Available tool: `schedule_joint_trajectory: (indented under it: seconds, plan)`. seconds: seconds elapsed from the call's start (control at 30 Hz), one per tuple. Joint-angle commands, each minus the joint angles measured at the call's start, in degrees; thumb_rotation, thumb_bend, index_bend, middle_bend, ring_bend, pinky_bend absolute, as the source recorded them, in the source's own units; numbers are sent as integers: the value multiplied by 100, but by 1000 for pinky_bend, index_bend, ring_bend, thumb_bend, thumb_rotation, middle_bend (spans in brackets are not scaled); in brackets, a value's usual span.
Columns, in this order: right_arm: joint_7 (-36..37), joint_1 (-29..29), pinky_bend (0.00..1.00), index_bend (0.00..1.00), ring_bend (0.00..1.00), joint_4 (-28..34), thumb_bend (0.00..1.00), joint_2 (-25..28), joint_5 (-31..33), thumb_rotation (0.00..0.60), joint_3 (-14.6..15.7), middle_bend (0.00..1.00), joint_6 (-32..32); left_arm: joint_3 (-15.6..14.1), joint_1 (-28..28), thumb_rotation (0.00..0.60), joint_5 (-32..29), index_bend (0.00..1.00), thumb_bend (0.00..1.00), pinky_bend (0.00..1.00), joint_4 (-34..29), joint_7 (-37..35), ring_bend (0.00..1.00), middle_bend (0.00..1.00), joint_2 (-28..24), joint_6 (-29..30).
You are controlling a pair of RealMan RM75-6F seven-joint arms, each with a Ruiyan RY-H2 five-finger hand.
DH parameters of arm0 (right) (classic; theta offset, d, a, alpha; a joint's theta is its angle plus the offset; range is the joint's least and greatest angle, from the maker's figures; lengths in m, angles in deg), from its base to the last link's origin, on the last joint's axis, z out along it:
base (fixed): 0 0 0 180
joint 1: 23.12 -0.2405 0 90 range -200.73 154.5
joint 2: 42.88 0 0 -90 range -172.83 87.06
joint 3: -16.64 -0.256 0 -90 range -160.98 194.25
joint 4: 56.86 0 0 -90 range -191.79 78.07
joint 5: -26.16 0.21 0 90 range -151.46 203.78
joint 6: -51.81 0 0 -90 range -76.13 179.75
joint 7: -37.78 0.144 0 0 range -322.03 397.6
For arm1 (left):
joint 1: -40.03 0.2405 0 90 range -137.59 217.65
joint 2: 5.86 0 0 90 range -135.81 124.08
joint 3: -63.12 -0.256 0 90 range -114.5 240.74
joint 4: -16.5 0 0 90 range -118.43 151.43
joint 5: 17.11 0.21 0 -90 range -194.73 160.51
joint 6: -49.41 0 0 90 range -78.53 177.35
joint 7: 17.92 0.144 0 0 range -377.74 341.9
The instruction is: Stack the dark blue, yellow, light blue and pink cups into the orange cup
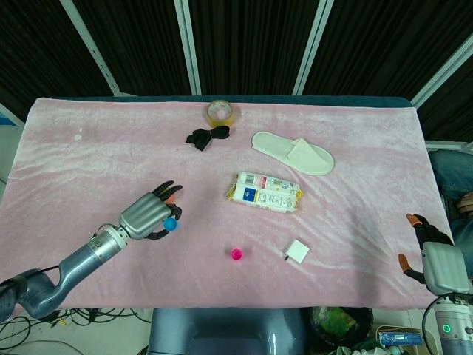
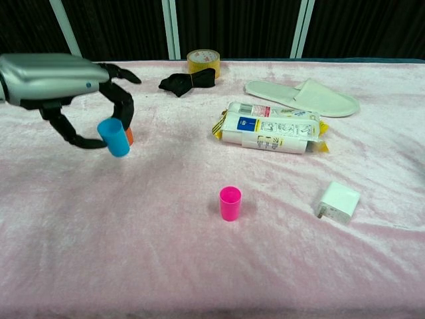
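Note:
My left hand [image 1: 144, 216] [image 2: 60, 76] holds the light blue cup [image 1: 171, 223] [image 2: 114, 137] between thumb and fingers, lifted clear of the pink cloth. Just behind the cup an orange sliver of the orange cup [image 2: 129, 136] shows; the hand hides most of it in the head view. The pink cup [image 1: 236, 254] [image 2: 230, 203] stands upright alone toward the front middle. My right hand [image 1: 432, 255] hangs off the table's right front corner, fingers apart and empty. No dark blue cup shows.
At the back lie a tape roll [image 1: 221, 112] [image 2: 202, 62], a black cloth [image 1: 206, 136] and a white slipper [image 1: 293, 152]. A wipes packet [image 1: 264, 192] [image 2: 271, 127] lies mid-table, with a white charger [image 1: 297, 251] [image 2: 339, 202] right of the pink cup.

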Motion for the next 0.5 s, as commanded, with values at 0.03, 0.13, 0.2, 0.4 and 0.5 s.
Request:
schedule_joint_trajectory:
  seconds: [0.03, 0.13, 0.2, 0.4, 0.5]
  plan:
    - [-4, -3, 238, 132, 173, 3, 297, -3, 13, 600, -4, 100, 9, 221, -19, 600, -154, 486, 352, 0, 107, -263, 6, 517, -181, 109]
    - [-20, -6, 238, 132, 173, 9, 298, -11, 17, 600, 0, 99, 17, 313, -36, 600, -250, 486, 352, 0, 365, -394, 5, 516, -189, 118]
    - [-31, -5, 239, 132, 173, 9, 298, -12, 18, 600, 1, 100, 15, 340, -35, 600, -319, 485, 352, 0, 551, -430, 6, 516, -126, 105]
    - [-44, -8, 238, 132, 173, 4, 298, -11, 65, 600, -16, 100, 26, 422, -83, 600, -587, 485, 352, 0, 1418, -694, 4, 516, 327, -55]
    - [-45, -12, 238, 132, 173, 1, 298, -9, 67, 600, -18, 99, 31, 435, -115, 600, -637, 484, 352, 0, 1759, -838, 4, 515, 522, -126]
